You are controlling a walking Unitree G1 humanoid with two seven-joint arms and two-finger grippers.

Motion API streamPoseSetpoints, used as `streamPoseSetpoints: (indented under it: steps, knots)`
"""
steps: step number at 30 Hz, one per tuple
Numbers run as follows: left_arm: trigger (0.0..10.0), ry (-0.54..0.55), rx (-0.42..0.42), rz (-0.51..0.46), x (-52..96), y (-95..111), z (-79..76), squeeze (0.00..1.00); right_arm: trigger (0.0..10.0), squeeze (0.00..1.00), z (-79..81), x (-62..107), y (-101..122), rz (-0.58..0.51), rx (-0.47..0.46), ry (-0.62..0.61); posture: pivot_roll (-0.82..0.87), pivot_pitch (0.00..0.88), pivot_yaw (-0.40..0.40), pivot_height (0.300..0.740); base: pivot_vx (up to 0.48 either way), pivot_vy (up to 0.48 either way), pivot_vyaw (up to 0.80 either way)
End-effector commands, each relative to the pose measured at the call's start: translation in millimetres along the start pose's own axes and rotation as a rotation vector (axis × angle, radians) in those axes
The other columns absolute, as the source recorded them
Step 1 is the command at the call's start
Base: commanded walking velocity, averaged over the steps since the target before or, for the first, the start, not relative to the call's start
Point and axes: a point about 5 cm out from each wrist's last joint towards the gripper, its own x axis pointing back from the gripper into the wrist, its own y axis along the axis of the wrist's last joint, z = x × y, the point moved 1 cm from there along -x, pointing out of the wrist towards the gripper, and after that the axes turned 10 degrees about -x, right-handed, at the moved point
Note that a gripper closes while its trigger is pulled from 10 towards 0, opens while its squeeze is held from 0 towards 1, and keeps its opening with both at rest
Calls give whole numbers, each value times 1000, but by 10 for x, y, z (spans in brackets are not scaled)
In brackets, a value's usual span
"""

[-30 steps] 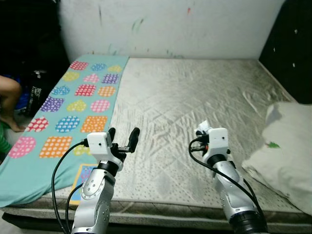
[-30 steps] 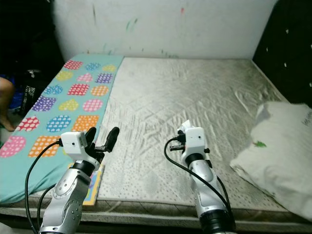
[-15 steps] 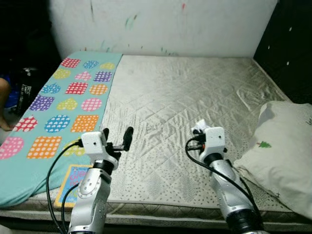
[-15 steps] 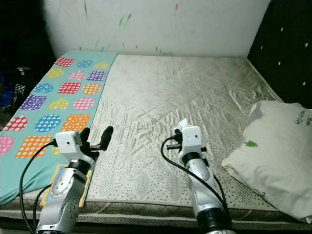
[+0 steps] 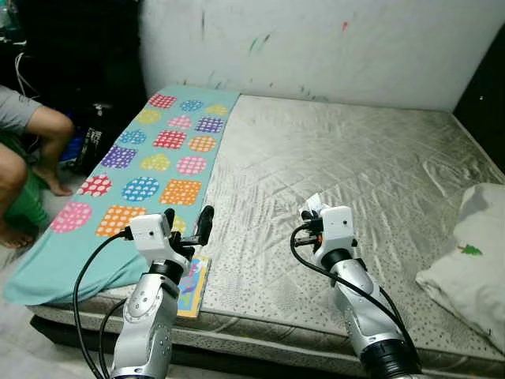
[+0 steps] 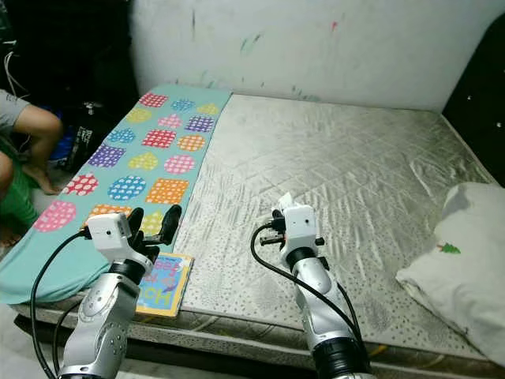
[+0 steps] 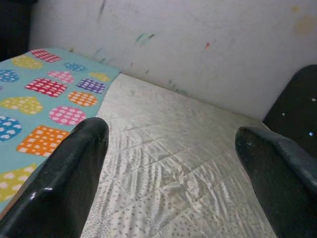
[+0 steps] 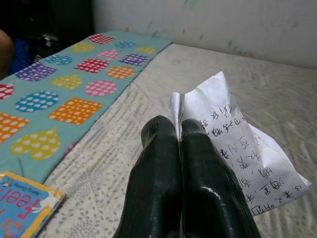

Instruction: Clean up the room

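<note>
My right gripper [image 8: 179, 133] is shut on a crumpled white paper [image 8: 233, 144] with handwriting, held a little above the bare grey mattress [image 5: 355, 158]. That paper [image 5: 312, 205] pokes up just past the right wrist. My left gripper [image 5: 188, 223] stands open with nothing in it, over the mattress's front left part; its fingers [image 7: 79, 148] are spread wide. A colourful children's book [image 5: 192, 278] lies on the mattress's front edge, just below the left gripper and beside the teal blanket.
A teal blanket [image 5: 158, 154] with coloured patches covers the mattress's left strip. A white pillow [image 5: 473, 260] lies at the right edge. A person [image 5: 24, 166] sits at the left. A dark headboard [image 6: 481, 95] stands on the right.
The camera has swung left: the person's legs are in view and the pillow sits further right. Both grippers keep their pose; the paper stays held.
</note>
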Motion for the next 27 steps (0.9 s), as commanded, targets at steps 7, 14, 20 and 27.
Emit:
streamPoseSetpoints:
  steps: [7, 14, 20, 27]
  knots:
    - [10000, -6, 15, 1, -16, -20, -56, 0, 10000, 0, 18, -12, 22, -1, 15, 20, 19, 0, 5, 740, 0, 480, -403]
    - [10000, -4, 19, 5, -21, -25, -61, 0, 10000, 0, 8, -9, 11, 8, 23, 24, 17, 0, 3, 740, 0, 480, -80]
    - [10000, -4, 21, -11, -24, -13, -70, 0, 10000, 0, 26, -6, -15, 20, 30, 36, 18, 0, 2, 740, 0, 400, 0]
    - [10000, -36, 18, -23, -10, 1, -92, 0, 10000, 0, 36, -5, -23, 24, 35, 46, 16, 0, 3, 740, 0, 0, 0]
